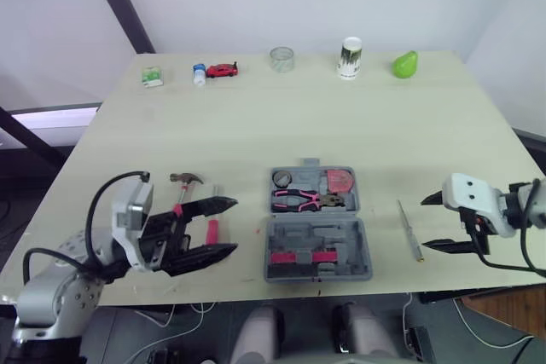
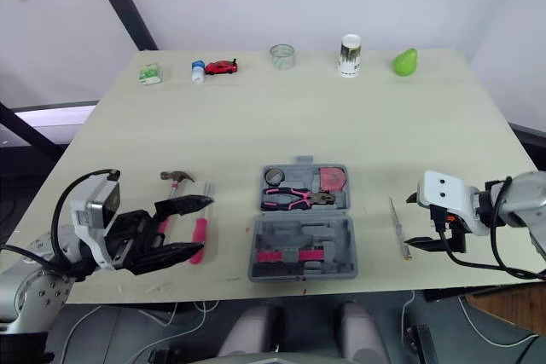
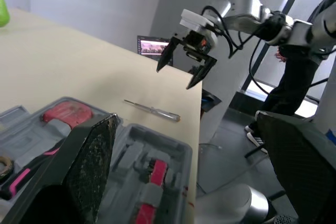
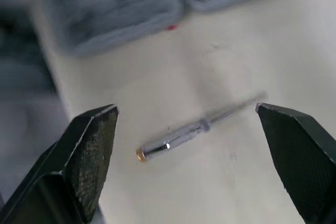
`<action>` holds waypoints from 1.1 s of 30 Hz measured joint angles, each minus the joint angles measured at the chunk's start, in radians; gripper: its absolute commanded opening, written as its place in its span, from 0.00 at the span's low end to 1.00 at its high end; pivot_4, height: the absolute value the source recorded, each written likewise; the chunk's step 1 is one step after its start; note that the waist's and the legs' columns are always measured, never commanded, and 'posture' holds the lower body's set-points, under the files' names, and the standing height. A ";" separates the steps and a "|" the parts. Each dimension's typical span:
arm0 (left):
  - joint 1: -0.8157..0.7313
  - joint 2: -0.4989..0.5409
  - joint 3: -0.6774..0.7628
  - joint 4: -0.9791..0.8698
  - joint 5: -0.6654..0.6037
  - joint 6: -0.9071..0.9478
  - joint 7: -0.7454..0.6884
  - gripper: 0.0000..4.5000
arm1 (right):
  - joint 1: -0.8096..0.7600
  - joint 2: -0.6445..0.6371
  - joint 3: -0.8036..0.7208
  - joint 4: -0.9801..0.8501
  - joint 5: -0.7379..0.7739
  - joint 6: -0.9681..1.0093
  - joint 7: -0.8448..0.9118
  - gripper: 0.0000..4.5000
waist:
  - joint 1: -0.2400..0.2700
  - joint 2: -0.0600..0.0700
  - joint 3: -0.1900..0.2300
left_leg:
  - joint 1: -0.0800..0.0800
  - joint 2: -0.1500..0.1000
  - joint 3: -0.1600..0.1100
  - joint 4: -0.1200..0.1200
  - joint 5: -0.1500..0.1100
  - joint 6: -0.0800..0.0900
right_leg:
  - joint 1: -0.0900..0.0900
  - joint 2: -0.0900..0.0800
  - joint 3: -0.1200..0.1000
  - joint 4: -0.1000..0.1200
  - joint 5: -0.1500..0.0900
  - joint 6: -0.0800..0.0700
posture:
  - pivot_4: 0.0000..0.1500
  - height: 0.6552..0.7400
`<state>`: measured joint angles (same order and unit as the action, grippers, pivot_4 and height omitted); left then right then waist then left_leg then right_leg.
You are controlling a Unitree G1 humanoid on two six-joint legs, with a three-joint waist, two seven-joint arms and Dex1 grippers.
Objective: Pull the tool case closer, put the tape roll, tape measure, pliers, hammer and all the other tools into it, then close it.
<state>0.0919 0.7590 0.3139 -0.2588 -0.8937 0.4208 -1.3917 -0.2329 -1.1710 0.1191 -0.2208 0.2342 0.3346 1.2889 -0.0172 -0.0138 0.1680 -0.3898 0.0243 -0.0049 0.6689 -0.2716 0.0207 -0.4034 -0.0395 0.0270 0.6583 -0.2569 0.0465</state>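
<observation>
The grey tool case lies open at the table's near edge, within reach of both arms, already holding the tape roll, pliers and tape measure. At its nine o'clock lie the hammer and a red-handled screwdriver, with the left gripper spread wide at them. At three o'clock lies a slim screwdriver; the right gripper, also spread, lines up on it, probably to pick it up.

Bare table separates the open tool case from the screwdriver.
</observation>
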 measured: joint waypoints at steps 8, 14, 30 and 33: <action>-0.038 0.006 -0.004 0.051 0.008 -0.008 -0.041 1.00 | -0.496 0.226 0.450 0.608 -0.442 -1.002 0.292 0.98 | -0.004 0.000 0.005 | -0.007 0.000 -0.003 0.001 0.000 -0.001 | -0.007 -0.001 0.002 0.002 0.004 -0.001 | 1.00 1.00; 0.023 -0.007 0.005 -0.028 -0.002 0.014 0.010 1.00 | -0.627 0.351 0.594 0.911 -0.577 -1.331 0.297 0.90 | 0.000 -0.001 0.007 | -0.007 -0.001 -0.003 0.001 0.002 -0.004 | -0.007 -0.008 0.000 0.002 0.004 -0.001 | 1.00 1.00; 0.090 -0.028 0.042 -0.117 -0.015 0.019 0.094 1.00 | -0.566 0.294 0.505 1.053 -0.496 -1.310 0.174 0.01 | 0.015 -0.002 0.006 | -0.007 -0.003 -0.006 0.002 0.002 -0.003 | -0.005 -0.012 -0.002 0.003 0.004 -0.001 | 1.00 1.00; 0.085 -0.034 0.042 -0.117 -0.014 0.017 0.103 1.00 | -0.452 0.215 0.407 0.892 -0.394 -1.108 0.163 0.01 | 0.009 -0.001 0.007 | -0.007 -0.003 -0.006 0.002 0.001 -0.002 | -0.005 -0.012 -0.002 0.004 0.004 -0.001 | 1.00 1.00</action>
<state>0.1774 0.7255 0.3554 -0.3755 -0.9078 0.4380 -1.2889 -0.6852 -0.9564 0.5263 0.6713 -0.1601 -0.7732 1.4522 -0.0086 -0.0151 0.1747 -0.3964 0.0214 -0.0106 0.6705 -0.2702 0.0183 -0.4086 -0.0511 0.0251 0.6625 -0.2532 0.0453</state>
